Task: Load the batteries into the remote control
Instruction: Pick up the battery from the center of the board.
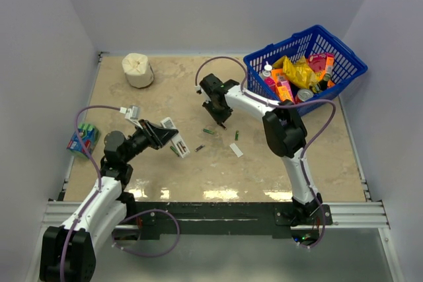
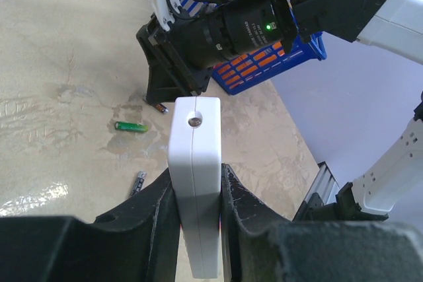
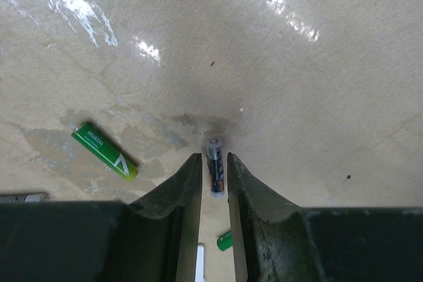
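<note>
Left fingers [image 2: 149,216] clamp remote control [image 2: 194,163]; right fingers [image 3: 178,209] straddle dark battery [image 3: 215,166] (grip unclear).

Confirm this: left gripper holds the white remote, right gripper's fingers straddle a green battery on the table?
Wrong colour: the right wrist view shows a dark battery between the right gripper's fingers; the green battery lies beside them. The left gripper does hold the white remote.

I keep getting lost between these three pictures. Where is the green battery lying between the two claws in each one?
Top view: the green battery lies near the middle, just below-left of the right gripper.
Left wrist view: the green battery is left of centre, beyond the held remote.
Right wrist view: the green battery lies slantwise, left of that gripper.
Shared landmark: the right gripper shows in all three.
</note>
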Robot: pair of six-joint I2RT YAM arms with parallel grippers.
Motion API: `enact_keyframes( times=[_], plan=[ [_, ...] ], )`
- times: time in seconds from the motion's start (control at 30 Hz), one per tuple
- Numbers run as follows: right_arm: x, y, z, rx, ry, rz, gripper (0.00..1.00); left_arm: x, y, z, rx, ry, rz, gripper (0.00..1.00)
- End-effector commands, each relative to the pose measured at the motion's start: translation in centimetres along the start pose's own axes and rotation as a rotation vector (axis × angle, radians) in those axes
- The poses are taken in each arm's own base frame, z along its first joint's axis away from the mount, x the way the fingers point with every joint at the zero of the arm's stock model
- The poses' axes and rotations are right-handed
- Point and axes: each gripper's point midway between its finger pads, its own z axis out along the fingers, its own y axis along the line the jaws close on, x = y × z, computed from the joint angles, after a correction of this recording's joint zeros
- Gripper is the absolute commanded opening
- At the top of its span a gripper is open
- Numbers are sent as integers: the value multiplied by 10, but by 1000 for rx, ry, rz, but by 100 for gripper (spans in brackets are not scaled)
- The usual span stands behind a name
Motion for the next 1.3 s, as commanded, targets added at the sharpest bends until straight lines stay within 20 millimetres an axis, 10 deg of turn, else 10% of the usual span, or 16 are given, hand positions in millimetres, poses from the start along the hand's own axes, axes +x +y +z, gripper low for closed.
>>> enact_keyframes(
  times=[0.0, 0.37, 0.6, 0.83, 1.0, 1.27],
  plan=[
    [-11, 1, -3, -10, -13, -5, 25, -22, -22, 2, 74, -53, 66, 0],
    [4, 0, 11, 3, 43, -2, 20, -24, -29, 0, 102, -61, 71, 0],
    [-1, -2, -2, 7, 8, -1, 0, -28, -35, -1, 126, -75, 70, 0],
    [-24, 0, -59, -32, -160, 29, 0, -33, -36, 2, 137, -103, 30, 0],
    [-50, 5, -136, -77, -405, 62, 0, -41, -40, 4, 165, -145, -16, 0],
    [-75, 65, -250, -248, -832, 15, 0, -60, -53, 11, 252, -208, -83, 0]
  ],
)
